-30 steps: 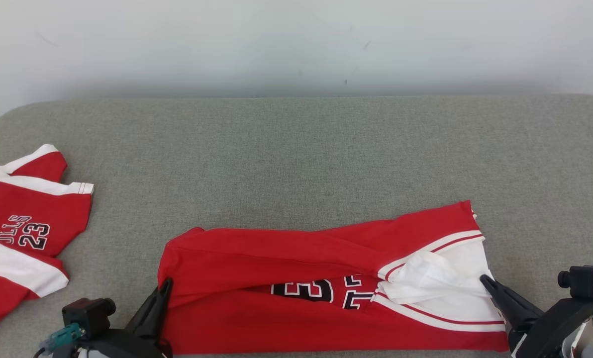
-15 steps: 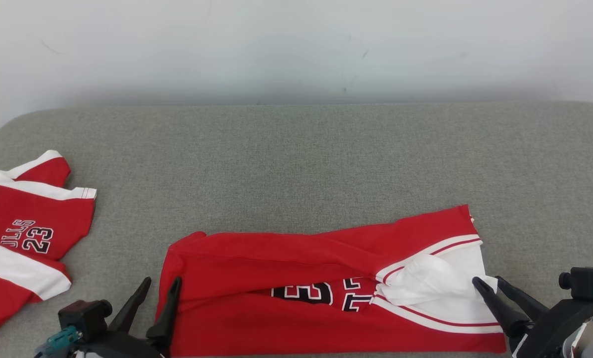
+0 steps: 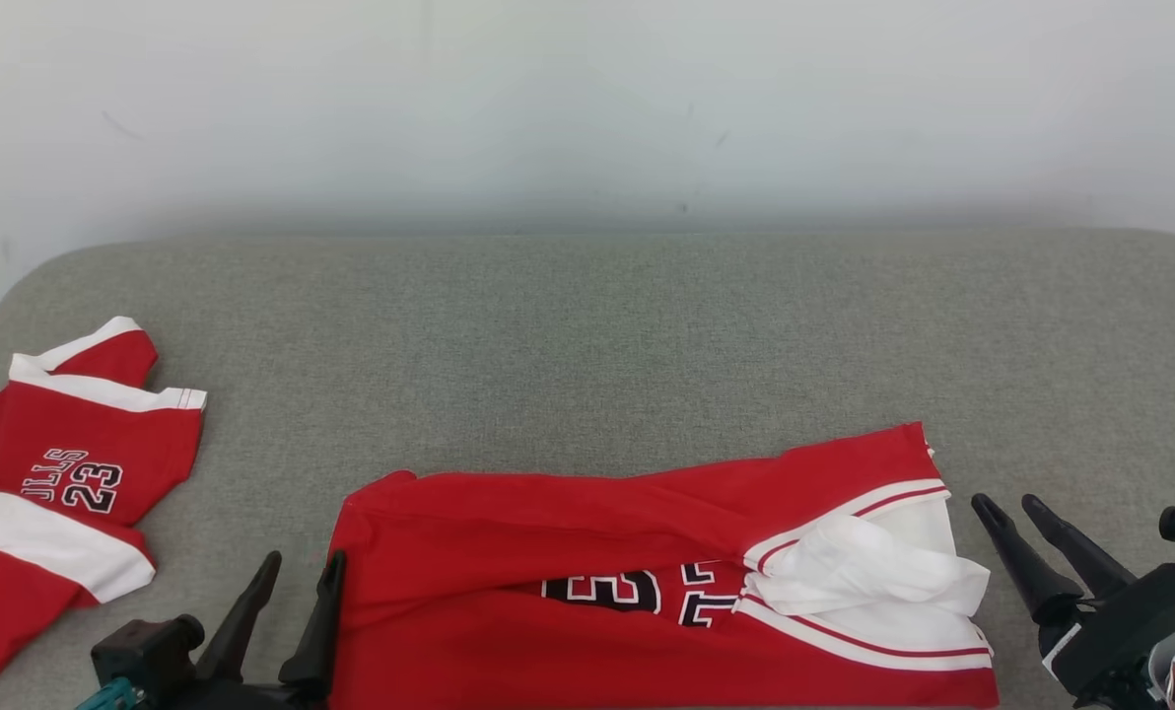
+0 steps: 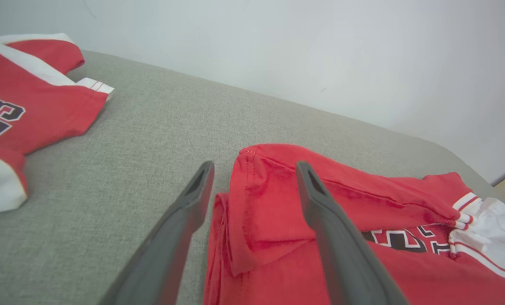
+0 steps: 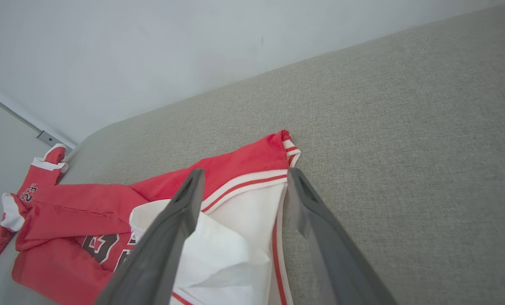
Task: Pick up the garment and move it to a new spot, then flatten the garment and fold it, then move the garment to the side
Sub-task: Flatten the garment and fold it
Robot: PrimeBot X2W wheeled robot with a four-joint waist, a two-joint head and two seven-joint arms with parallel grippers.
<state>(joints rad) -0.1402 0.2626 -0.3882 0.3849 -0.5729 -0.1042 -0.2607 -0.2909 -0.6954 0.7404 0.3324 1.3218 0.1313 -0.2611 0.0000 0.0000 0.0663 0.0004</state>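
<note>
The left gripper [image 3: 304, 562] has its fingers wide apart and holds nothing, right at the left edge of the folded red garment [image 3: 568, 532]. The right gripper [image 3: 1006, 505] is wide and empty too, just beside the garment's white end. The garment lies on the gray pad [image 3: 587, 345]. Farther left lies another red shirt [image 3: 65, 463].

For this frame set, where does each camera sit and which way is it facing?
Head view: on the robot's head, facing forward and down at the grey cushion and folded jersey; left pincer and right pincer, both open, rise from the lower corners.
Left wrist view: low at the jersey's left end, looking along the left pincer toward the wall.
Right wrist view: low at the jersey's white-panelled right end, looking along the right pincer.
Shared: all three show the folded jersey and the second jersey.
</note>
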